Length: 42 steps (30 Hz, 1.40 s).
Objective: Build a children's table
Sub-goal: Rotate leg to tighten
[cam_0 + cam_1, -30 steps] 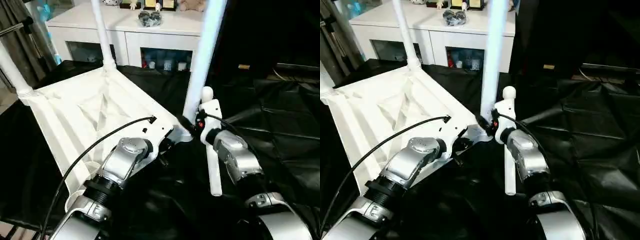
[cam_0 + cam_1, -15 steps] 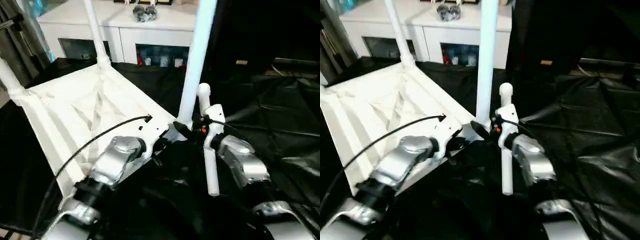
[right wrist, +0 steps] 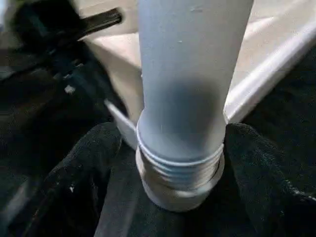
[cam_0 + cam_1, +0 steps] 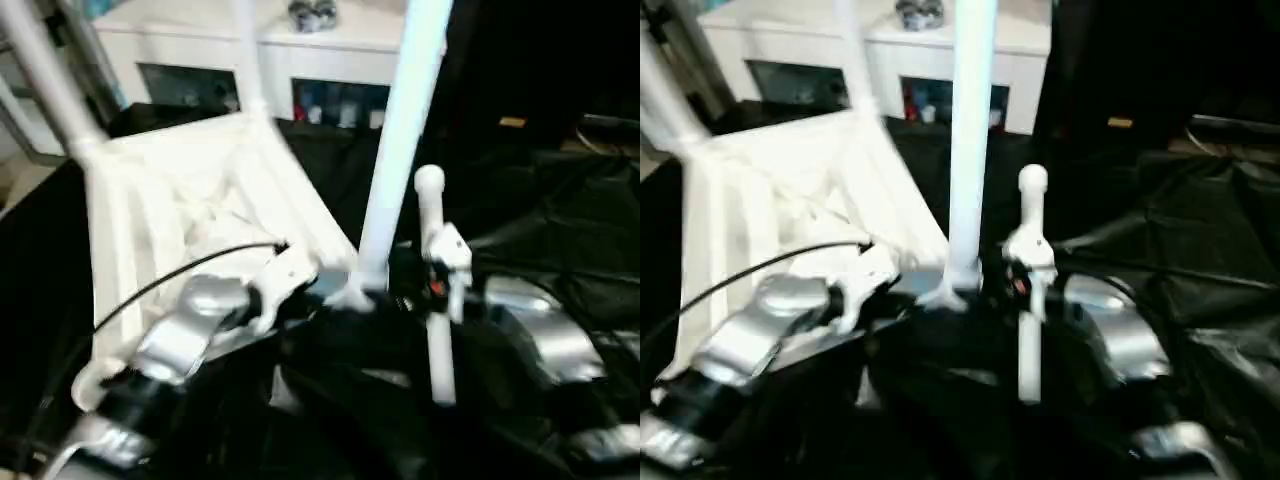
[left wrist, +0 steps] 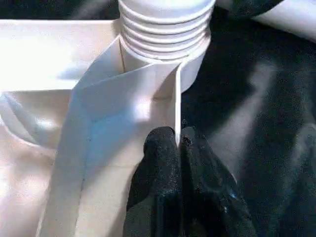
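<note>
The children's table lies upside down: its white tabletop (image 4: 180, 190) shows its ribbed underside on black cloth. Three white legs stand up from corner sockets: one at the far left (image 4: 45, 70), one at the back (image 4: 245, 50) and one at the near corner (image 4: 400, 130). My left gripper (image 5: 177, 140) is shut on a thin rib of the tabletop, just beside the threaded socket (image 5: 165, 29) of that near corner. My right gripper (image 3: 180, 163) stands open around the base of the near leg (image 3: 190, 74), one black finger (image 3: 84, 168) on each side of its threaded collar.
A white cabinet (image 4: 330, 60) with glass doors and small items on top stands behind the table. Crumpled black cloth (image 4: 560, 200) covers the floor to the right. My silver forearms (image 4: 190, 320) cross the near foreground.
The camera has swung, so the whole scene has shifted. My right gripper's fingers have spread wider around the near leg. The left grip on the rib is unchanged.
</note>
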Motion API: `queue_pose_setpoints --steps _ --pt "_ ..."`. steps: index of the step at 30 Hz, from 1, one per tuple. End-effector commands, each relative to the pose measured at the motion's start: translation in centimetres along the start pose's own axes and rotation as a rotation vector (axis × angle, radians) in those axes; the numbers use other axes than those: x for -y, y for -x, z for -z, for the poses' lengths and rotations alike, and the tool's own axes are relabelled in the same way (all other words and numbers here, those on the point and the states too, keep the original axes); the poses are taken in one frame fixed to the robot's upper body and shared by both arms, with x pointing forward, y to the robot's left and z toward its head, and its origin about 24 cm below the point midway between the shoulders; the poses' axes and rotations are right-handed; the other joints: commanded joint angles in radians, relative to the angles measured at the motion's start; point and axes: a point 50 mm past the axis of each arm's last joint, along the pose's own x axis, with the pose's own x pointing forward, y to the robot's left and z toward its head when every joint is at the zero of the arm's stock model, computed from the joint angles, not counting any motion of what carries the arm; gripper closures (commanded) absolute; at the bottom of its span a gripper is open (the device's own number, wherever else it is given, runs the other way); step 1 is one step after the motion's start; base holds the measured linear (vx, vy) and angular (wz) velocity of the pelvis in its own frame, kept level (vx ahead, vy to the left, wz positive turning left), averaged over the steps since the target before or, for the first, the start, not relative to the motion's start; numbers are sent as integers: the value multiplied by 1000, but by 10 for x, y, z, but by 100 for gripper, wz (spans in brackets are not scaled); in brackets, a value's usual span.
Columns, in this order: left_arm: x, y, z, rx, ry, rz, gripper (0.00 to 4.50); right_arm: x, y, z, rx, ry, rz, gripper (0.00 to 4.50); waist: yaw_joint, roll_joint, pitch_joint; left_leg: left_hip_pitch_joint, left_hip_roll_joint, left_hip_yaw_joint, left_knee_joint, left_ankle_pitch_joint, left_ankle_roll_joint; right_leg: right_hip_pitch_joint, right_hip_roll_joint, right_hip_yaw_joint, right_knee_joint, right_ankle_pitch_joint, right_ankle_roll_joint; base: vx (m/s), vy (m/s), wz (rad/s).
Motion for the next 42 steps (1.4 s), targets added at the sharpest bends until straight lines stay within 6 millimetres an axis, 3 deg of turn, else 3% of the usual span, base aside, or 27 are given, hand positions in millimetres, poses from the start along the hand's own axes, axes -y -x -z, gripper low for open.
queue_pose_setpoints --steps 1,7,15,23,28,33,42 --pt "11 -4 -2 -1 -47 95 450 -17 -9 5 -42 -12 -145 83 2 -4 -46 3 57 -12 -60 -86 111 60 -85 50 -53 -78 -253 0 0 0" --pt "14 4 3 -27 -74 155 450 -21 -7 3 -64 7 -177 83 -1 -5 -44 6 54 -13 -62 -135 63 57 -84 54 -58 -161 -225 0 0 0" --pt "14 8 6 -51 -98 175 450 -23 -13 6 -88 24 -168 83 1 -4 -53 2 51 -13 -54 -61 78 61 -82 52 -42 -38 -247 0 0 0" --pt "17 5 5 -40 -96 180 450 -23 -27 5 -73 20 -146 83 2 -4 -54 5 51 -12 -52 -62 69 60 -82 52 -40 -39 -251 0 0 0" --pt "17 5 6 -40 -94 179 450 -23 -30 4 -66 17 -150 132 7 -3 -56 4 51 -12 -50 -52 74 61 -81 52 -36 -15 -252 0 0 0" --pt "17 5 7 -40 -92 174 450 -22 -31 4 -69 15 -154 167 11 -7 -53 3 50 -12 -51 -73 66 62 -83 53 -39 -63 -240 0 0 0" --pt "15 4 8 -34 -71 140 450 -23 -34 9 -62 -13 -132 180 10 -6 -56 2 49 -12 -48 -56 70 62 -82 52 -35 -42 -242 0 0 0"
